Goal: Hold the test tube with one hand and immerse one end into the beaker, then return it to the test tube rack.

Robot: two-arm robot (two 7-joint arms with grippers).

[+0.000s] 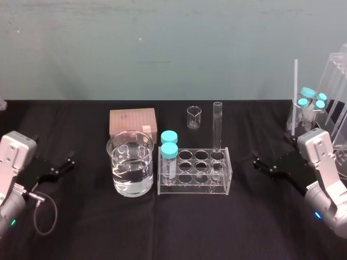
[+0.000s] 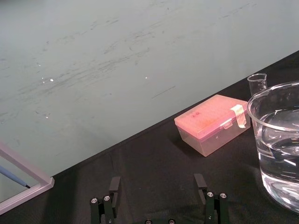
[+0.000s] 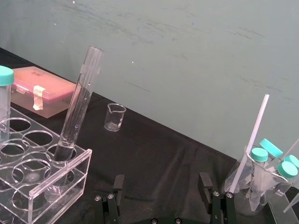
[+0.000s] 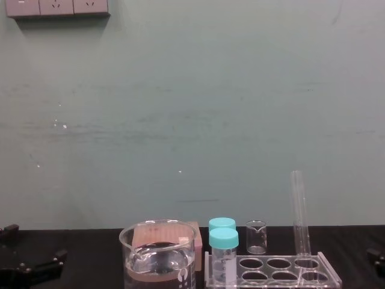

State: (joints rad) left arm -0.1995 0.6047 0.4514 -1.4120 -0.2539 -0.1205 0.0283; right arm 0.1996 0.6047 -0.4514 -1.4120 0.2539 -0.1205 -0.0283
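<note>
Black-clothed table (image 1: pixel 173 227) against a teal wall (image 1: pixel 162 43); left gripper (image 1: pixel 64 165) rests lower left, right gripper (image 1: pixel 261 164) lower right; both spread wide.

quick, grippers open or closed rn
left gripper: open, empty, left of the beaker
right gripper: open, empty, right of the test tube rack

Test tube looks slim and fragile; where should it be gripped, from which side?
Grip the test tube on its bare upper half, above the rack, from the right with the right pincer: it stands almost upright at the rack's right end, nearest that pincer.
</note>
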